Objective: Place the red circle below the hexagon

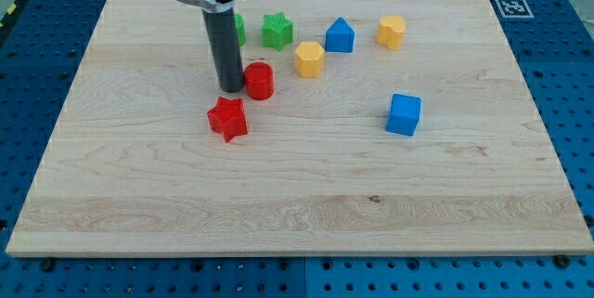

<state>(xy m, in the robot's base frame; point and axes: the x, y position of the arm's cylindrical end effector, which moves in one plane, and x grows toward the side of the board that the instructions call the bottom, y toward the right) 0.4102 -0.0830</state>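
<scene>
The red circle (259, 81) stands on the wooden board (297, 196), left of and a little below the yellow hexagon (309, 58). My tip (229, 88) touches the red circle's left side. A red star (227, 118) lies just below my tip. The rod hides most of a green circle (239, 28) at the view's top.
A green star (277, 31), a blue house-shaped block (340, 35) and a second yellow block (392, 32) line the top. A blue cube (404, 114) sits at the right.
</scene>
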